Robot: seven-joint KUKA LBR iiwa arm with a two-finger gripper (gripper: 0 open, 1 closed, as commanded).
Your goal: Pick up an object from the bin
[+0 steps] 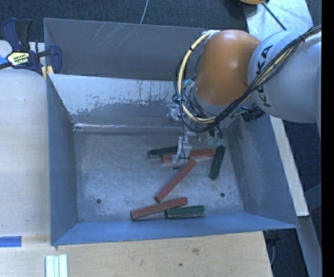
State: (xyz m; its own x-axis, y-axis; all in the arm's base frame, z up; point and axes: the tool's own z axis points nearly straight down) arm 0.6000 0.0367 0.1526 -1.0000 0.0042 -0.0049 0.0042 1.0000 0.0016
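The gripper [183, 154] hangs low over the floor of the bin [60, 172], a little right of the frame's centre, under the arm's orange cover [224, 68]. Its tip sits where several sticks meet, and whether it is released or clenched cannot be told from here (the tip looks narrow against the clutter).

Just left of the tip lies a dark green stick [161, 152], roughly level. A reddish-brown stick [201, 153] runs out to the tip's right. A slanted brown stick [175, 182] runs from just below the tip down to the lower left. Further right, a second green stick [216, 162] lies nearly upright in the frame, its top end near the reddish-brown one.

Well apart, by the bin's near wall at lower centre, a brown stick [155, 210] and a green stick [185, 212] lie end to end (they seem to touch).
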